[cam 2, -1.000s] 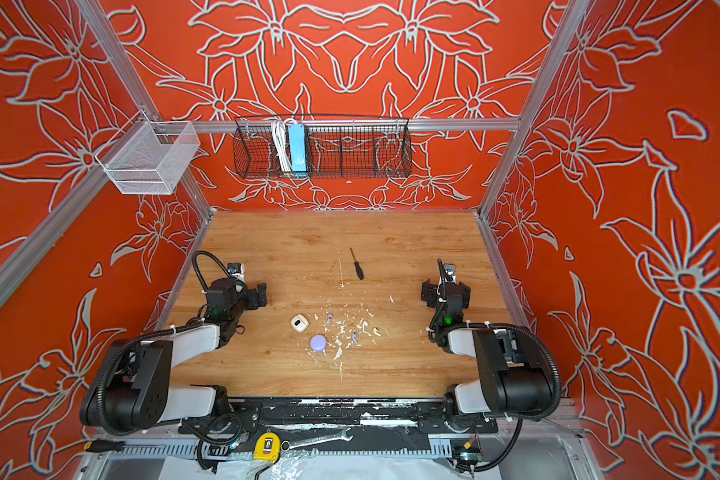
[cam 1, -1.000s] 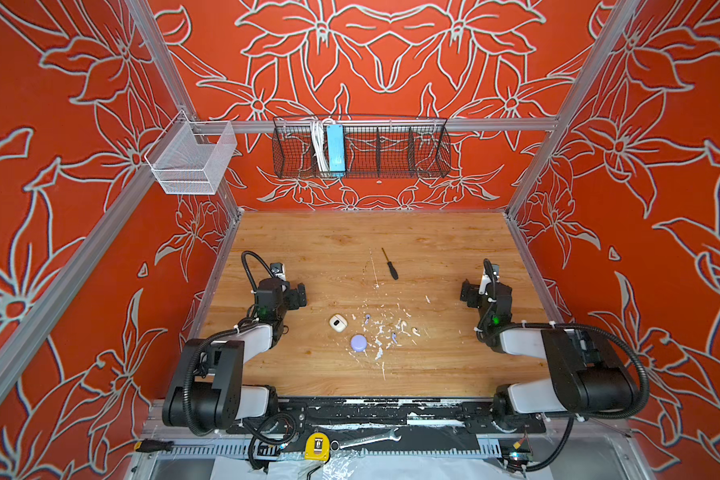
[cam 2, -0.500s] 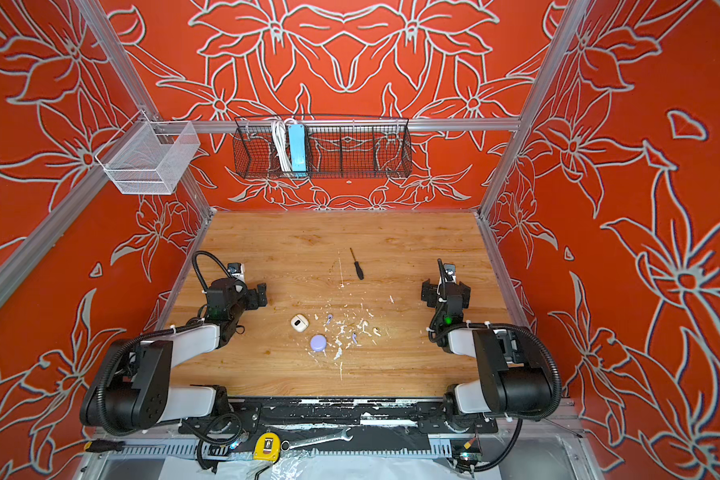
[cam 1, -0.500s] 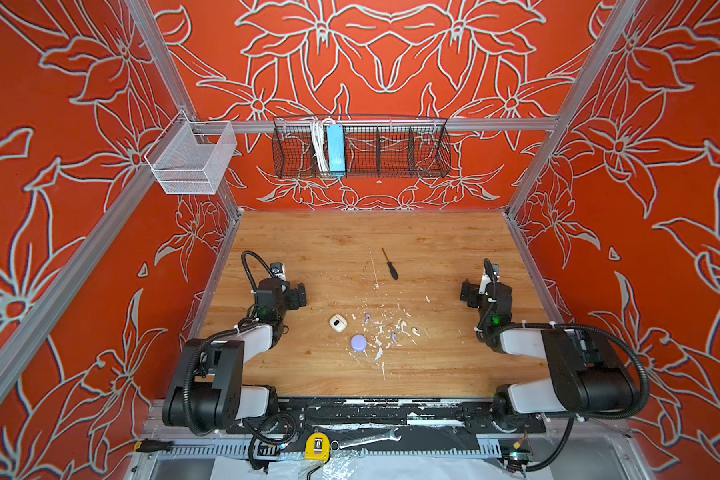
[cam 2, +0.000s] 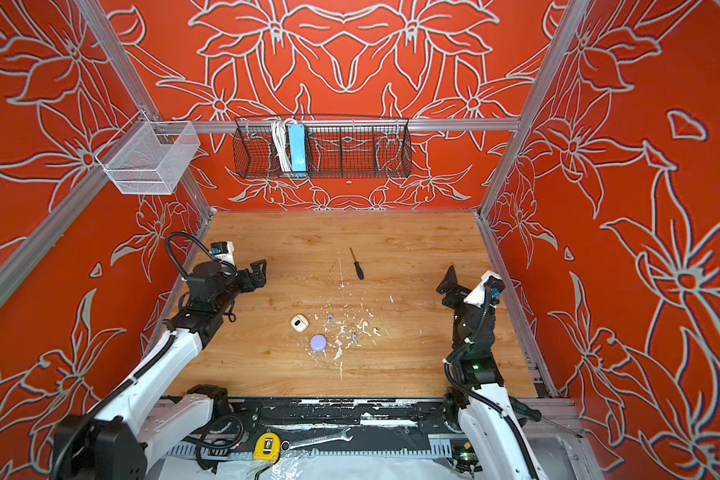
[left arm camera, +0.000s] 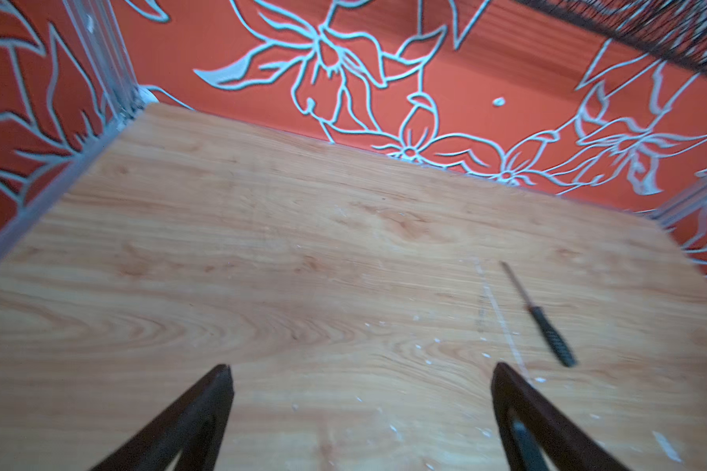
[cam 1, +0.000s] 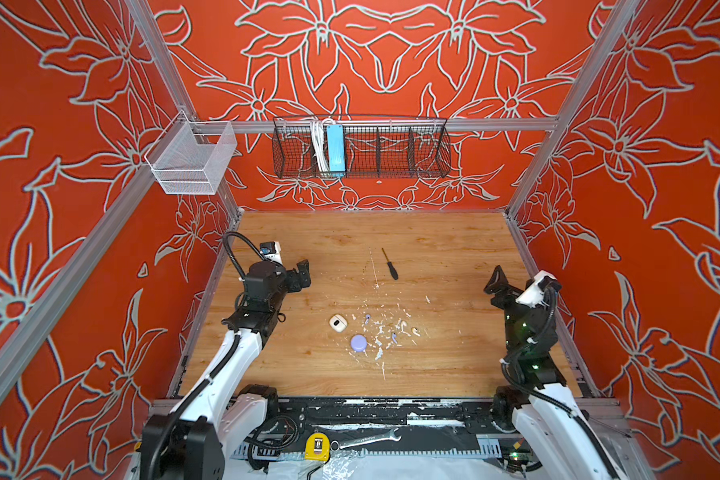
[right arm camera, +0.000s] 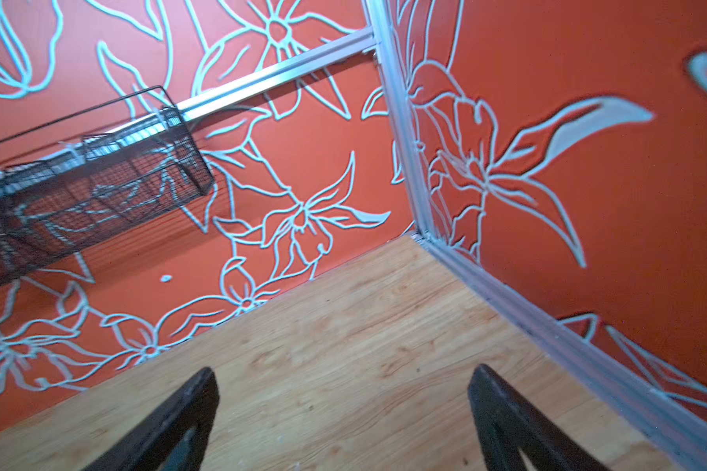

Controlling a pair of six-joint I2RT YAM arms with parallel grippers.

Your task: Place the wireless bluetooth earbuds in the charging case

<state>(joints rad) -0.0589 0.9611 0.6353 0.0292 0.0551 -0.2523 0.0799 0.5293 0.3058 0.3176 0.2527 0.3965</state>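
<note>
**Top views**
- Wooden tabletop (cam 1: 308, 374), walled in orange floral panels.
- Near the middle, toward the front edge: cream-white charging case (cam 1: 338, 323). The lavender charging case (cam 1: 358, 343) is just in front of it and to its right. The two lie near each other but apart; whether either lid is up cannot be told.
- To the right of the cases, loose on the wood among white flecks (cam 1: 378, 354): rear lavender earbud (cam 1: 367, 318), front lavender earbud (cam 1: 394, 337), rear cream earbud (cam 1: 403, 323) and front cream earbud (cam 1: 415, 331). All four lie outside the cases.
- Black screwdriver (cam 1: 390, 264), further toward the rear edge, well apart from the earbuds.
- Left gripper (cam 1: 305, 274), near the left edge, jaws spread wide and empty.
- Right gripper (cam 1: 499, 286), near the right edge, jaws likewise wide and empty. Both grippers are well apart from cases and earbuds.
- Rear wall: black wire basket (cam 1: 391, 153) holding a blue power strip (cam 1: 336, 151).
- Rear left corner post: white mesh basket (cam 1: 192, 160).
- Below the front edge: yellow tape measure (cam 1: 316, 446) and wrench (cam 1: 366, 439).

**Left wrist view**
- Left gripper (left arm camera: 360, 367), its two fingers far apart above bare wood.
- Screwdriver (left arm camera: 543, 322), lying beyond one fingertip, not touched, with a few flecks around it.

**Right wrist view**
- Right gripper (right arm camera: 343, 369), spread wide over bare wood, facing the rear right corner of the tabletop.
- Black wire basket (right arm camera: 90, 191) on the wall beyond
</note>
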